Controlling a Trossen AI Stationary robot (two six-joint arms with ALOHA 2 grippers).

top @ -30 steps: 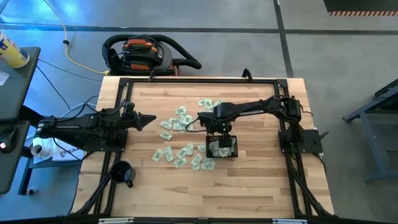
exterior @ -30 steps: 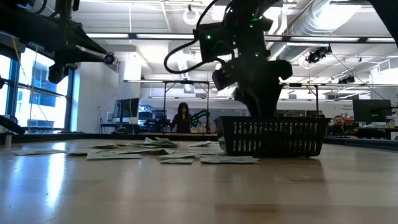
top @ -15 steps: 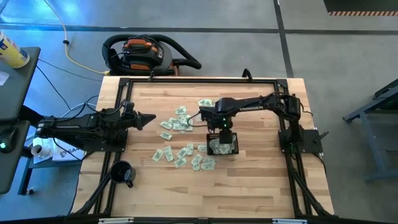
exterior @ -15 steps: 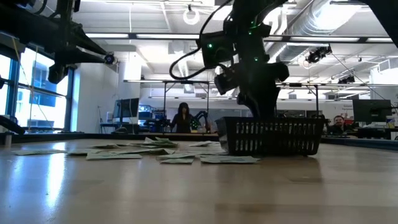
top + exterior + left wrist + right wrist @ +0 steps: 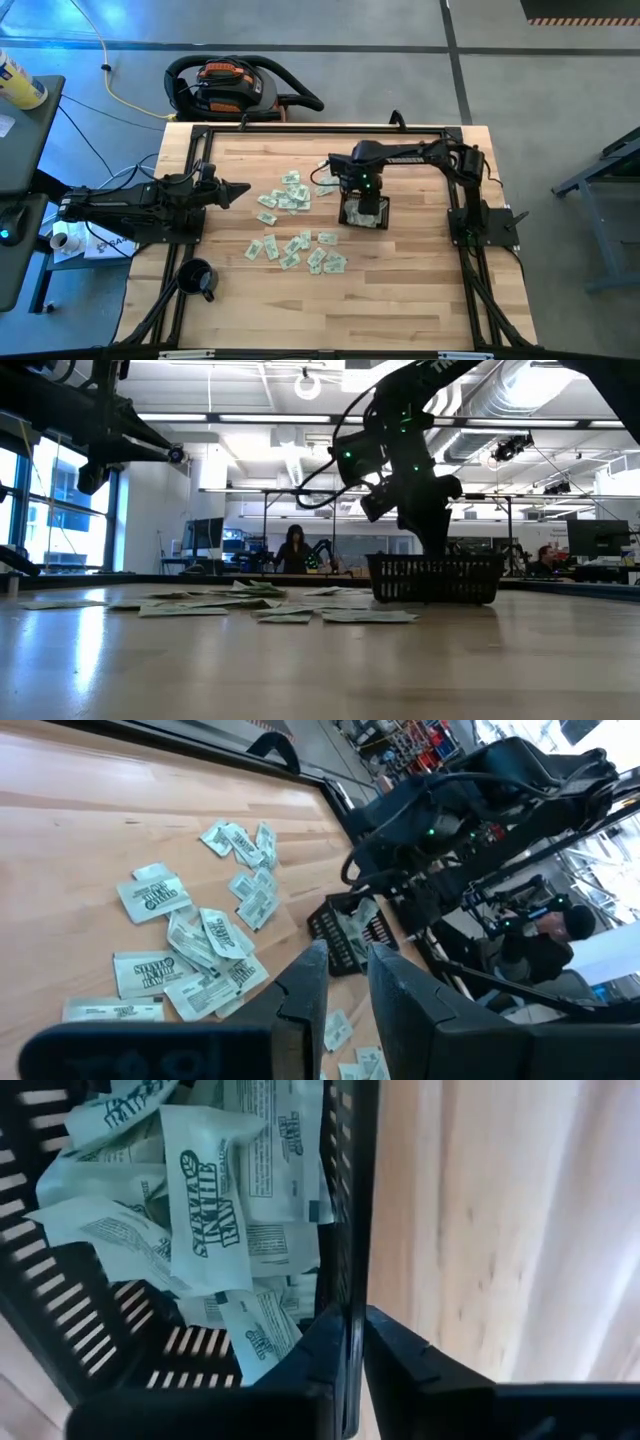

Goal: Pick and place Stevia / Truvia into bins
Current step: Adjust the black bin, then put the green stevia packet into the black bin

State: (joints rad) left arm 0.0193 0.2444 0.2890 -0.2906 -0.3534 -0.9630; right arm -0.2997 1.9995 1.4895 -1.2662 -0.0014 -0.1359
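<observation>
Pale wood bench, open workshop behind. Black basket right of centre, sachets piled inside. Right hand at basket's edge, fingers clamped on one mesh wall, wall between them. Loose sachets scattered on bench left of basket, more near centre. Left hand hovers at left side, fingers slightly apart, holding nothing, well apart from basket.
</observation>
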